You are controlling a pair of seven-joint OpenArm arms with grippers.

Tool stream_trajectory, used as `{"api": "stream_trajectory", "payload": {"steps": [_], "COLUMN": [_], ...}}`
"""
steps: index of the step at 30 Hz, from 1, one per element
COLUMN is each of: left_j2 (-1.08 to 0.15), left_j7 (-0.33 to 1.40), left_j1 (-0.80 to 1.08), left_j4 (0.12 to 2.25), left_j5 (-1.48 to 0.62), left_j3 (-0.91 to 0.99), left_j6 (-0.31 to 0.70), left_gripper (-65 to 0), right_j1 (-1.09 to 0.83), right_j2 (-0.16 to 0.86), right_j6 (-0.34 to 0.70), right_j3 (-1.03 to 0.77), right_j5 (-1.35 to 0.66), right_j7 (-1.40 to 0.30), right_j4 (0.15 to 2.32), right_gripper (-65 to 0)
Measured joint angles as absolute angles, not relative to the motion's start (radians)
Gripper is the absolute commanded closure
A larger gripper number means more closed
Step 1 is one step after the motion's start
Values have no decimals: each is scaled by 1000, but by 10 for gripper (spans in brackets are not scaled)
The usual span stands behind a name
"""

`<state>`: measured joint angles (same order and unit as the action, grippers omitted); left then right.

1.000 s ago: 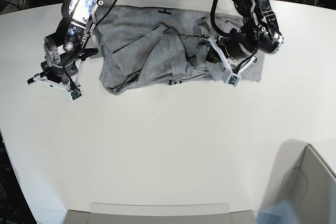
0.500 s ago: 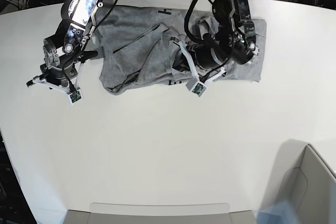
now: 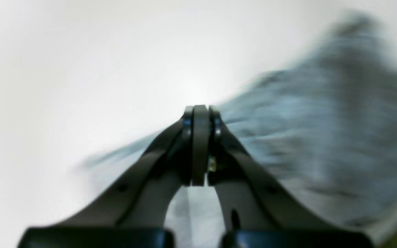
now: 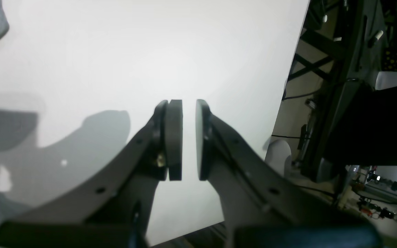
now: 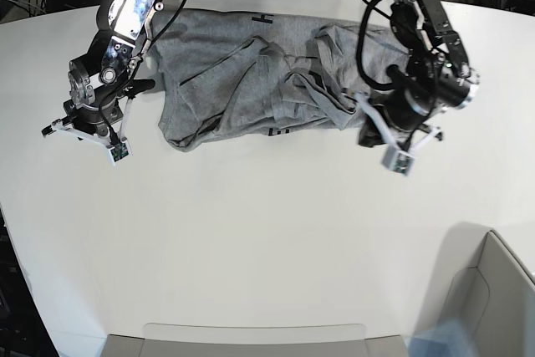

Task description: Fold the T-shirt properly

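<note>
Between the pads of our left gripper (image 3: 200,144) we see no gap at all: the dark jaws are pressed flat together with no cloth pinched between them that we can make out. That wrist view is smeared with blur, but grey fabric fills everything from about 1 o'clock round to 5 o'clock of the fingertips, so the closed tip sits right at the garment's edge. From the base view the left gripper (image 5: 399,152) hangs at the 3 o'clock end of the cloth, near its lower corner.

Our right gripper (image 4: 188,139) is a different story: the jaws stand a narrow slit apart, with nothing between the two black pads but bare tabletop. Its shadow falls at 9 o'clock of the fingers. In the base view the right gripper (image 5: 84,131) sits off the 9 o'clock end of the cloth, apart from it.

The heather-grey short-sleeved cotton T-shirt (image 5: 251,73) lies crumpled along the 12 o'clock side of the round-edged white table (image 5: 251,240), bunched into ridges toward its 3 o'clock half, with bits of black lettering peeking out at the top edge and the lower hem. A sliver of the same fabric shows at 10 o'clock in the right wrist view.

A pale cardboard box (image 5: 489,298) sits down at the 4 o'clock corner, well apart from everything.
</note>
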<state>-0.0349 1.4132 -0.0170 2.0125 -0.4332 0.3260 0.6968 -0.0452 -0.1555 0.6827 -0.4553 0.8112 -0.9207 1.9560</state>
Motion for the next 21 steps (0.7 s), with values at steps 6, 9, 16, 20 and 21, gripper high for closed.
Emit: {"api": "stream_trajectory", "payload": {"steps": [6,9,16,20,21], "left_j2": [-91,-89,-90,-92,-92], "left_j7": [1421,1369,1290,1291,1289], "left_j1": [108,154,186,175,174], "left_j4": [2007,1980,1906,1840,1829], "left_j5": [-438,-445,-446,-442,-442], "left_j3": [280,243,191,191,191], "left_j6": [697,697,697,697,697], "left_gripper": [0,0,0,0,0], "right_j1": [-45,-45,-45,-48,-47], "right_j2": [-155,-156,-155,-156,-156], "right_j6": [682,682,683,683,683], "right_j3": [-455,-455,-451,-456,-456], "right_j5": [808,809,809,809,808], "right_j7": [-920,-921,-920,-921,-920], "right_j4": [1956,1956,1956,1956,1956], "right_gripper": [-78,-78,-78,-78,-78]}}
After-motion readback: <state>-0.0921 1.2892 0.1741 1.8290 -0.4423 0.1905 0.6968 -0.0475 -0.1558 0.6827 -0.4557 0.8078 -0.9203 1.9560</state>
